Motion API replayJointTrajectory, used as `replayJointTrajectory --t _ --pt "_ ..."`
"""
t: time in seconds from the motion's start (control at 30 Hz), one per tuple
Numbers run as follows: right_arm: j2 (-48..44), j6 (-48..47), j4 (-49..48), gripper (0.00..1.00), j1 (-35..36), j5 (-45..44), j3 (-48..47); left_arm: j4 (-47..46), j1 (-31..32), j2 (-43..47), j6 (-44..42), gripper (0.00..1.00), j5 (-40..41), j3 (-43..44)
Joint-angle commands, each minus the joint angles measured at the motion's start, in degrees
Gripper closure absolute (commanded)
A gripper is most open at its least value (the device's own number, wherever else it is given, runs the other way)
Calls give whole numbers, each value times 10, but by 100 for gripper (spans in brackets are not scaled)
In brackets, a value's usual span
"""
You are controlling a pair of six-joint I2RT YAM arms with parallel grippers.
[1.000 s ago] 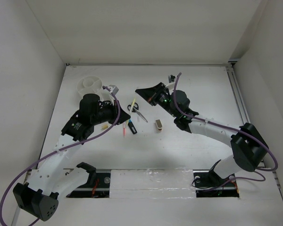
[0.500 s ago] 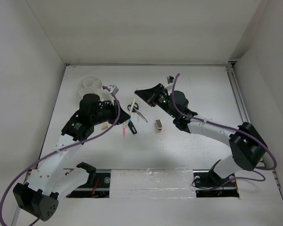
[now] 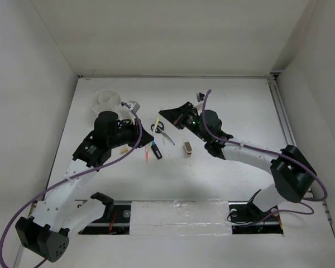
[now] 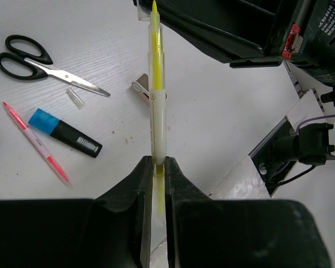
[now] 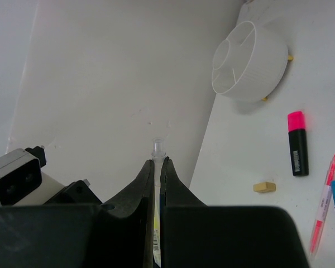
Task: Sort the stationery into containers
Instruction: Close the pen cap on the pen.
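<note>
My left gripper (image 4: 158, 159) (image 3: 152, 129) is shut on the yellow pencil (image 4: 156, 84), which sticks straight out from its fingertips above the table. My right gripper (image 5: 157, 161) (image 3: 159, 113) is shut on a thin clear tube (image 5: 157, 147), and its fingertips hover right beside the pencil's tip. On the table lie the scissors (image 4: 42, 62), blue highlighter (image 4: 64, 133), pink pencil (image 4: 36, 142), pink highlighter (image 5: 297, 144), beige eraser (image 5: 264, 187) and tan block (image 3: 187, 147). The round white divided container (image 3: 97, 99) (image 5: 257, 72) stands at the far left.
A short clear cap (image 4: 75, 97) lies beside the scissors' blades. White walls close in the table on the left, back and right. The left arm's wrist hangs over the spot between the container and the eraser.
My right gripper has crept a little left and nearer, closing on the tip of the yellow pencil. The left arm has held still.
</note>
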State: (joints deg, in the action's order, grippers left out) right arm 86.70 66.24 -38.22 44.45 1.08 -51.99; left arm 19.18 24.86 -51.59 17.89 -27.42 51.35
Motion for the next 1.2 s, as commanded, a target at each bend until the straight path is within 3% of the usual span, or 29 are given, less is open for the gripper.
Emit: replayJointTrajectory --t 0.0,0.47,1.17 --pt "-21 -7 -42 100 7 0 0 -14 -3 4 0 100 4 3" --pt "-21 -17 -30 100 -27 -7 -32 -14 -3 4 0 100 -11 3" --pt "-21 -17 -25 100 -16 10 -30 -14 -3 -2 0 100 -12 3"
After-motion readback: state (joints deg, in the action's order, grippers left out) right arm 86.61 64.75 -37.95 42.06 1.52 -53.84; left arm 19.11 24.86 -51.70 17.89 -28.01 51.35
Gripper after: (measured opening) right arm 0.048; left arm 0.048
